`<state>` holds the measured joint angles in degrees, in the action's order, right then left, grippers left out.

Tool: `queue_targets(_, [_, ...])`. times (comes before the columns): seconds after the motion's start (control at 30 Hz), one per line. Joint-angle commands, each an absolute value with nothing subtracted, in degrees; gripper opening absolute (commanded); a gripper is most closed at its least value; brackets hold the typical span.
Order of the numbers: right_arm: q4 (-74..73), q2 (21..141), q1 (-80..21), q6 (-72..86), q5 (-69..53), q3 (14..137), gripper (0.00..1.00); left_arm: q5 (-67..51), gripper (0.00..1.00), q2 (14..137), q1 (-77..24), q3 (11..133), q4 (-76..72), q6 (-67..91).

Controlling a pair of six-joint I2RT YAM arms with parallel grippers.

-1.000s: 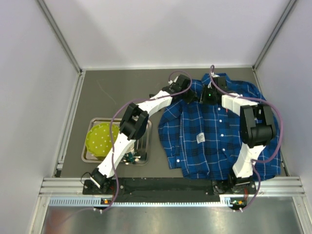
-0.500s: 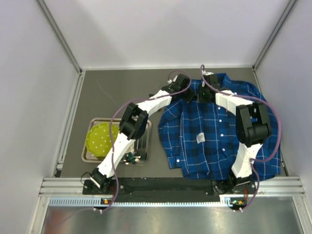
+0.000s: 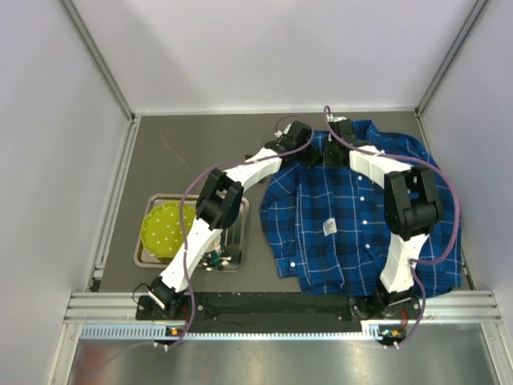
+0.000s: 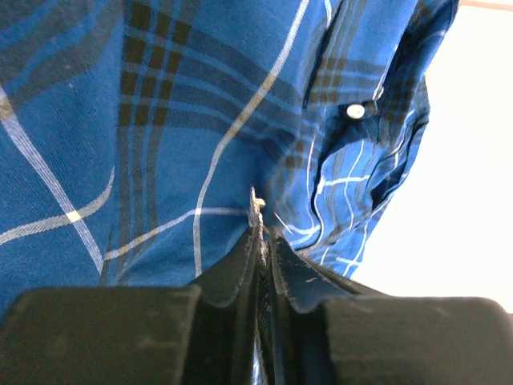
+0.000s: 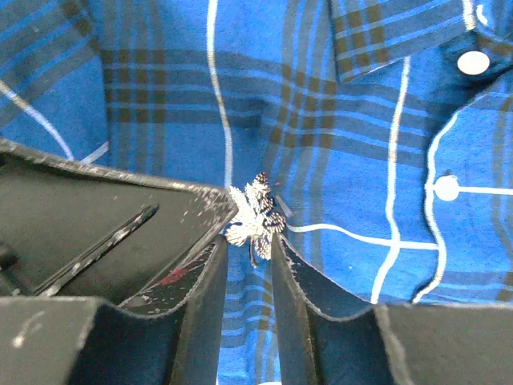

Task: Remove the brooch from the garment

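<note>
Both grippers meet near the collar of a blue plaid long-sleeved button shirt, which is spread on the dark grey desk in the right half of the overhead frame.

In the right wrist view, the right gripper has its black fingers drawn narrow, pinching the small silvery-white flower-shaped brooch at their tips. The brooch sits at frame centre on the blue cloth, left of two white buttons. The left gripper is pressed together on a raised fold of the shirt, with a whitish speck at its tips. Overhead, a white cloth tag sits mid-shirt, and a metal tray holding a yellow-green dotted disc lies at lower left.
</note>
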<state>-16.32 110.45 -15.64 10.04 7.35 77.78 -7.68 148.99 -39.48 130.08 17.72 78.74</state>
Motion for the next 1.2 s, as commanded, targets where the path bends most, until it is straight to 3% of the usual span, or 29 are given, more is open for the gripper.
queue_targets(0.0, [-13.6, 111.6, -15.9, 9.9, 11.8, 80.9, 0.18, -10.4, 0.22, 146.5, -40.1, 131.1, 14.3, 77.8])
queue_targets(0.07, [-13.5, 111.9, -15.9, 10.7, 11.4, 80.9, 0.18, -9.8, 0.36, 145.2, -40.1, 128.5, 12.1, 76.6])
queue_targets(0.33, [-13.5, 112.7, -14.4, 13.0, 8.2, 80.9, 0.2, -9.4, 0.52, 142.1, -39.2, 124.0, 7.1, 71.7])
queue_targets(0.73, [-13.6, 112.7, -12.0, 15.4, 6.0, 81.4, 0.26, -16.8, 0.53, 131.1, -37.0, 109.1, -5.5, 60.1])
queue_targets(1.17, [-14.4, 112.9, -6.9, 16.4, 1.4, 84.2, 0.27, -22.3, 0.45, 122.2, -41.0, 93.3, -5.2, 46.6])
